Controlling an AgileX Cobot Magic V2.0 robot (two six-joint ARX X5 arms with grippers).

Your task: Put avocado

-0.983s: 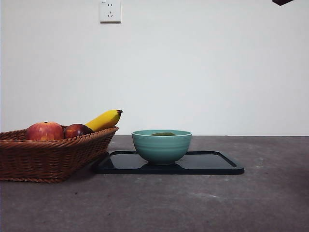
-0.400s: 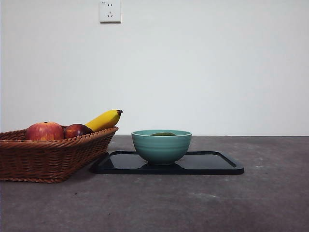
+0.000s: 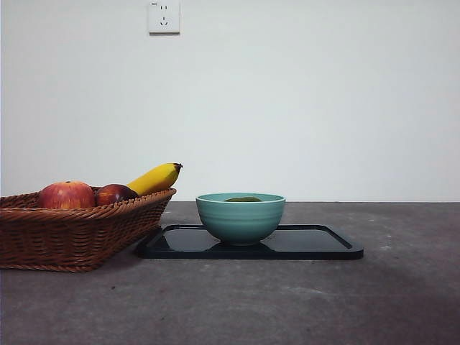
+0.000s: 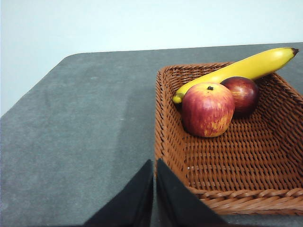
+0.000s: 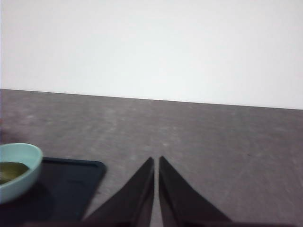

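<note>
The avocado (image 3: pixel 243 199) lies inside the teal bowl (image 3: pixel 241 217), only its dull green top showing over the rim; the right wrist view catches a sliver of the avocado (image 5: pixel 8 171) in the bowl (image 5: pixel 19 176). The bowl stands on a black tray (image 3: pixel 316 243). My left gripper (image 4: pixel 155 164) is shut and empty, held above the table beside the wicker basket (image 4: pixel 246 165). My right gripper (image 5: pixel 156 161) is shut and empty, raised off to the side of the tray (image 5: pixel 71 182). Neither arm shows in the front view.
The wicker basket (image 3: pixel 72 230) at the left holds a red-yellow apple (image 3: pixel 67 195), a dark red apple (image 3: pixel 115 193) and a banana (image 3: pixel 154 178). A wall socket (image 3: pixel 164 16) sits high on the white wall. The basket's right edge nearly meets the tray.
A dark arm tip at the top right corner of the front view has gone out of sight. The bowl, tray and basket have not moved.
</note>
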